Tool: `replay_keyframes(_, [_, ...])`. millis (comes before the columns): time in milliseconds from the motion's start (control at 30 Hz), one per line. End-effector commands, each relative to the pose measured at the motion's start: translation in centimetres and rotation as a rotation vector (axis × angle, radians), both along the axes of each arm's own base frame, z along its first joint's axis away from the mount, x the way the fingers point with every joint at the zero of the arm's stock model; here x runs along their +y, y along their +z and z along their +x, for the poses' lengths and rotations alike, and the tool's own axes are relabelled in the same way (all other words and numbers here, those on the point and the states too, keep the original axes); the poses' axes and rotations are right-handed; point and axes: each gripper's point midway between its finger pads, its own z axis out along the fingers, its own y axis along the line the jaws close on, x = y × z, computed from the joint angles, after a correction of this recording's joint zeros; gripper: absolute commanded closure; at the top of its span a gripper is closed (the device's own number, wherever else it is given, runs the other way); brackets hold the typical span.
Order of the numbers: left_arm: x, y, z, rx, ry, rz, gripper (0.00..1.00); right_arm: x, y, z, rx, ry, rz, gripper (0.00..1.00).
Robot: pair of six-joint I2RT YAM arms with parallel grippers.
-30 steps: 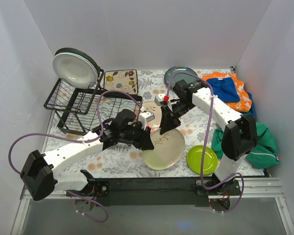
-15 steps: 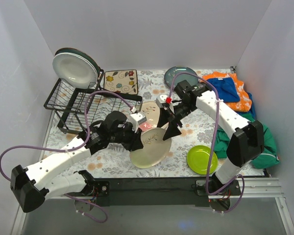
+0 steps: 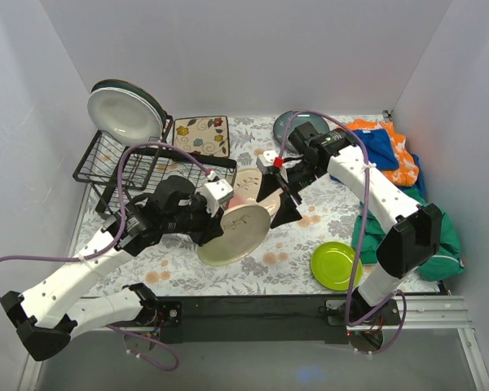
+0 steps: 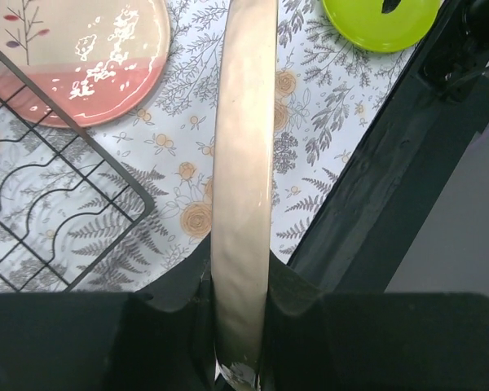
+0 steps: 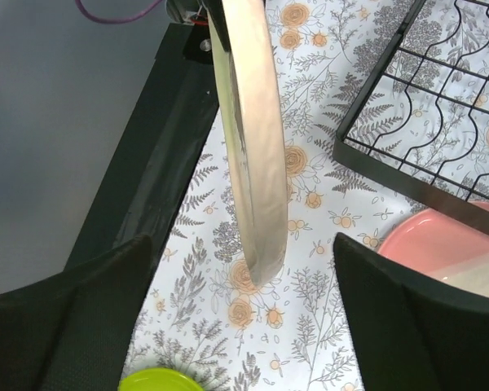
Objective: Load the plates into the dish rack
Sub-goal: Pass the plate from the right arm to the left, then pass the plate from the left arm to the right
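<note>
The dish rack [image 3: 134, 167] stood at the counter's [image 3: 187, 273] back left. A white plate [image 3: 124, 116] stood upright at its far end, with a dark plate [image 3: 122, 81] behind it. The left gripper [image 3: 210, 218] was clenched on the rim of the cream plate [image 3: 236, 235], holding it tilted above the counter just beside the rack. The pink plate [image 3: 244, 181] lay flat nearby. The right gripper [image 3: 278, 199] hung with its jaws spread wide, grasping nothing, the cream plate's edge still between them. The lime green plate [image 3: 336, 265] lay front right.
</note>
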Motion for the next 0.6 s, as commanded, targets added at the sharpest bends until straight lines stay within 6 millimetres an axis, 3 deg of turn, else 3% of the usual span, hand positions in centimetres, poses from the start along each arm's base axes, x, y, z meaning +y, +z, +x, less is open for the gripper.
replay_keyframes(0, [-0.6, 5.2, 0.9, -0.155, -0.066, -0.054, 1.00, 0.9, 0.2, -0.8, -0.035, 0.043, -0.011, 0.02])
replay_keyframes(200, [-0.8, 6.7, 1.6, -0.208, -0.089, -0.041, 1.00, 2.3, -0.6, -0.9, -0.142, 0.068, -0.017, 0.02])
replay_keyframes(400, [-0.3, 7.7, 2.0, -0.241, -0.076, -0.026, 1.00, 2.3, 0.3, -1.7, -0.221, 0.091, 0.079, 0.02])
replay_keyframes(567, [-0.2, 8.7, 2.0, -0.263, -0.076, -0.032, 1.00, 2.2, 0.5, -3.2, -0.200, 0.121, 0.138, 0.16])
